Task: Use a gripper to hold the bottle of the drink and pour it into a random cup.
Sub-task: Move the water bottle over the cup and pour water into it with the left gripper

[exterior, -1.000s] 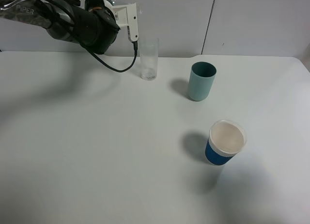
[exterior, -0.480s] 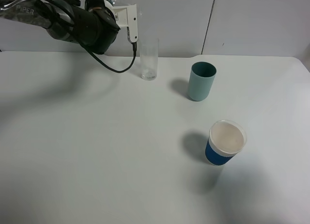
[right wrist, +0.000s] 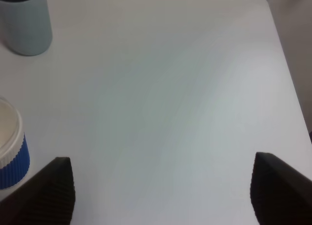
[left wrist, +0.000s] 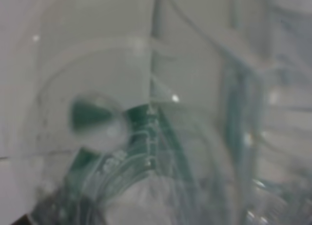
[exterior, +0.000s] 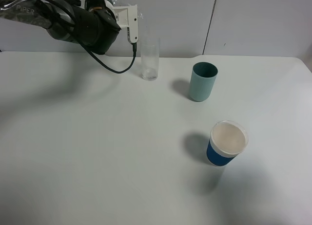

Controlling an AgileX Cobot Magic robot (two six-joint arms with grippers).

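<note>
Bottle [left wrist: 139, 137] fills the left wrist view, blurred and very close: clear ribbed plastic with a green label low in that picture. Liquid inside it cannot be made out. In the high view it sits at the upper left, pinched in the left gripper [exterior: 132, 26], whose jaws are held apart by it at the end of a thick black arm [exterior: 83, 23]. Only a faint clear end shows past the jaws, toward the right of the frame, just above and left of the rim of the glass [exterior: 149, 59]. The long axis seems to run out from the jaws toward the glass, but how far it tilts I cannot tell.

The glass stands upright near the top centre on the white table [exterior: 97, 152]; any liquid in it is too faint to judge. A teal cup [exterior: 202, 83] stands upright to its right, its inside dark. A paper cup [exterior: 226, 143] with a blue sleeve stands lower right, pale white at the top.

The right gripper [right wrist: 165, 191] hangs over bare table, its dark fingers spread wide, holding nothing.
</note>
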